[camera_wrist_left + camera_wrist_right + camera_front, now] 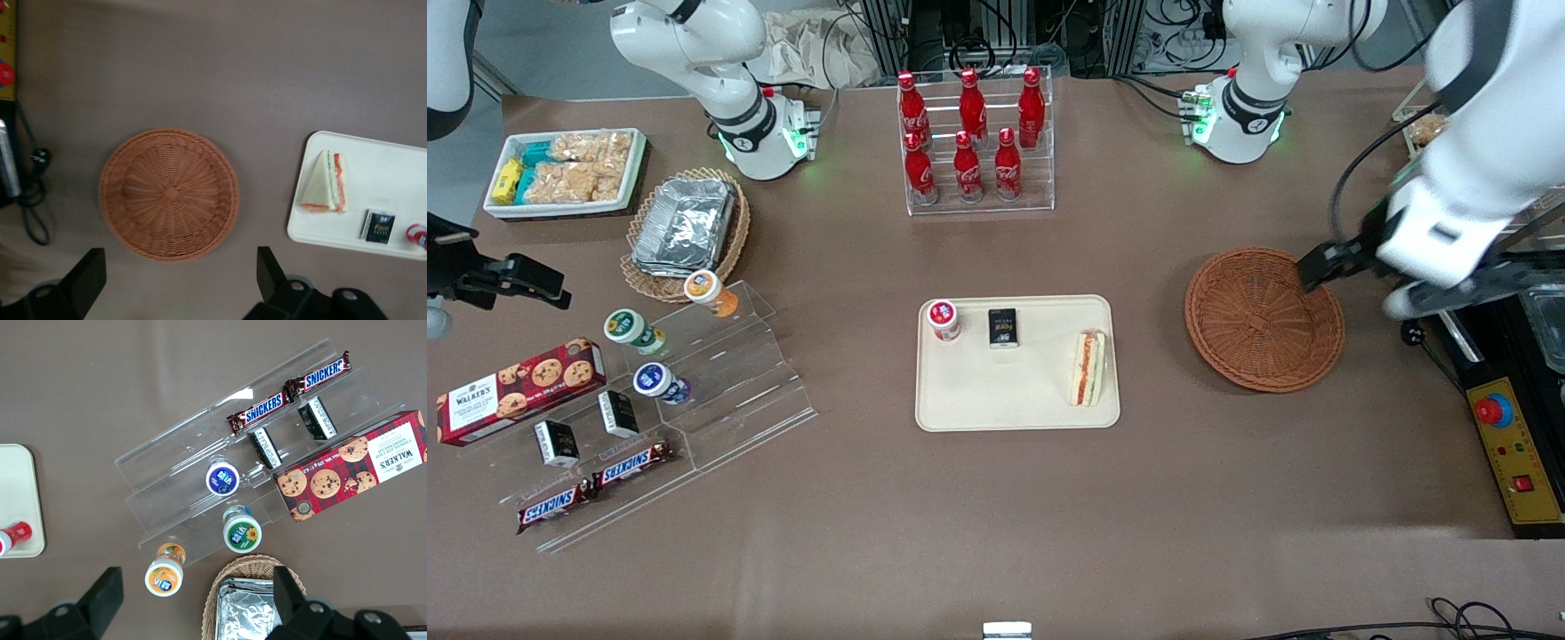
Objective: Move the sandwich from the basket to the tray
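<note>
Gripper: fingers spread wide, holding nothing, raised above the basket at the working arm's end of the table. Basket holds nothing. Sandwich lies on the tray, at the tray edge nearest the basket.

White-bread triangular sandwich with orange-red and green layers; cream-beige plastic tray; reddish-brown woven wicker basket; black-fingered gripper; brown surface.

Sandwich on tray — gripper above basket.
</note>
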